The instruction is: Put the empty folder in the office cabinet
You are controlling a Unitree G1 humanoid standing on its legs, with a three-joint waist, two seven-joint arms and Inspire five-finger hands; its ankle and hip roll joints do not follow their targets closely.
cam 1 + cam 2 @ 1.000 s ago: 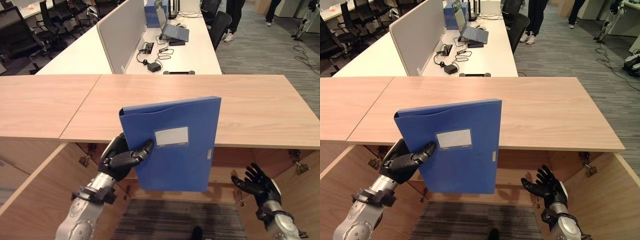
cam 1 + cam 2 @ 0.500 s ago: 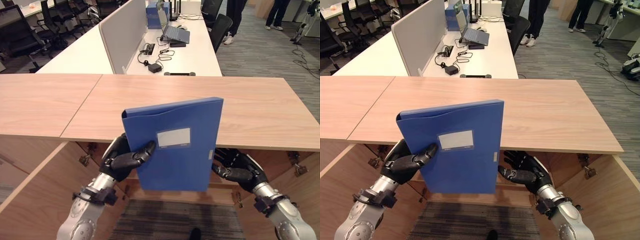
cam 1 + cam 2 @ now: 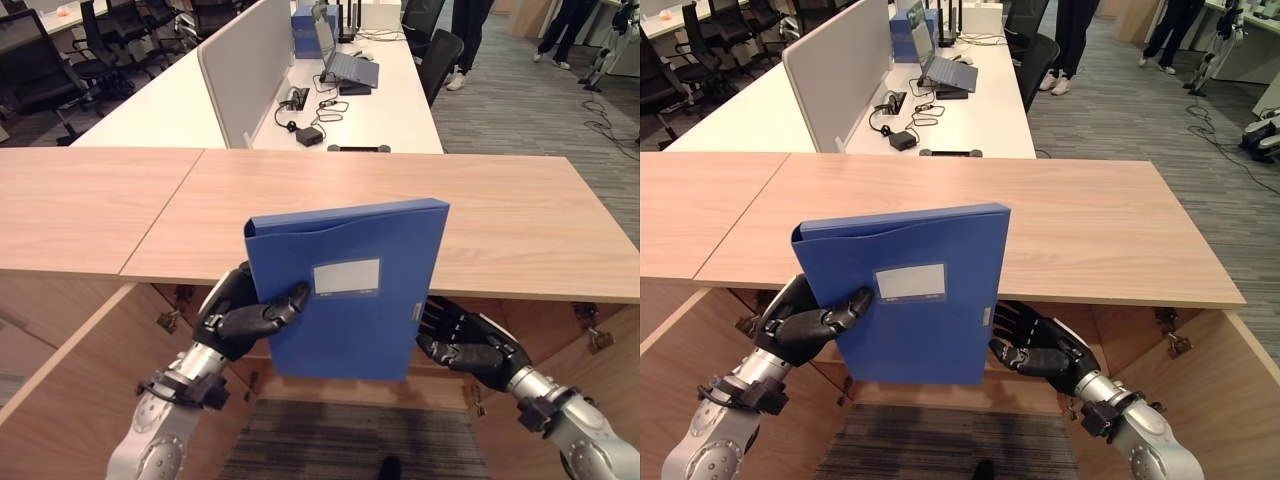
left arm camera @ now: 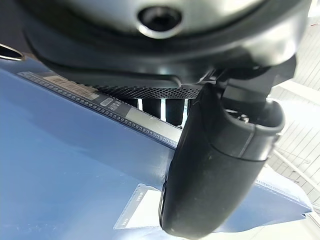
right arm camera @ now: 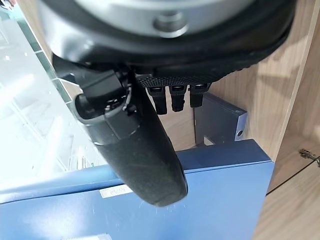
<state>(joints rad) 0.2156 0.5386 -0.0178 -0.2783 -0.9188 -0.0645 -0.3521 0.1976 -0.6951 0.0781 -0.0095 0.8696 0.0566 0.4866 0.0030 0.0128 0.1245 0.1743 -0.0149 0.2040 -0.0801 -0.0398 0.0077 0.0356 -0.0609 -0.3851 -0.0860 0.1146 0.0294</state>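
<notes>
The blue folder (image 3: pixel 350 290) stands upright in the air before the open office cabinet (image 3: pixel 520 215), its white label facing me and its top above the wooden top's front edge. My left hand (image 3: pixel 240 315) is shut on its left lower edge, thumb (image 4: pixel 220 165) across the front face and fingers behind. My right hand (image 3: pixel 468 342) is at the folder's right lower edge. It stays open with fingers spread. In the right wrist view its thumb (image 5: pixel 140 155) lies over the blue face (image 5: pixel 215 200) and its fingers reach past the edge.
The cabinet's doors stand open at left (image 3: pixel 70 380) and right (image 3: pixel 1230 390). A grey box (image 5: pixel 220 122) sits deep inside the cabinet. Behind the wooden top are white desks with a divider (image 3: pixel 245 65) and a laptop (image 3: pixel 350 62). People's legs (image 3: pixel 468 35) show far back.
My right hand rose from low at the right and came in to the folder's right lower edge. The folder stayed in my left hand, shifting only slightly.
</notes>
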